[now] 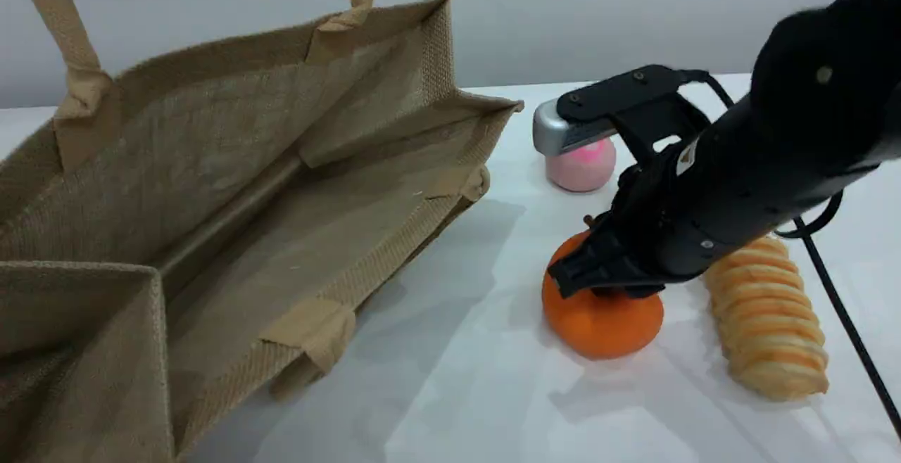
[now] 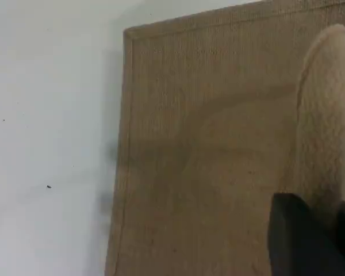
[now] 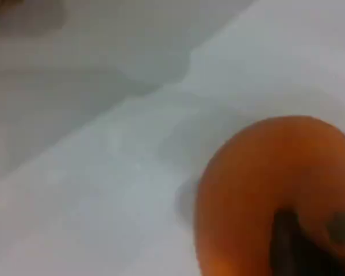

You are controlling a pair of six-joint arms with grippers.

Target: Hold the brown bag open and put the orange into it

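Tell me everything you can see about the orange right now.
The orange is a bright, solid-coloured, smooth-looking fruit, round below with a raised neck on top. It sits on the white table, right of the brown bag and left of the striped bread loaf. The right gripper is shut on its top.

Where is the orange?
In the scene view the orange sits on the table right of the brown bag, beside the striped bread, under the right gripper.

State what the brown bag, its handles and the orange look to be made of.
Brown bag: coarse woven fibre, likely jute; matte, open weave visible.
Handles: paler, thick webbing or rope-like fabric, matte.
Orange: smooth, evenly coloured, faintly glossy skin; real fruit or a plastic replica, cannot tell.
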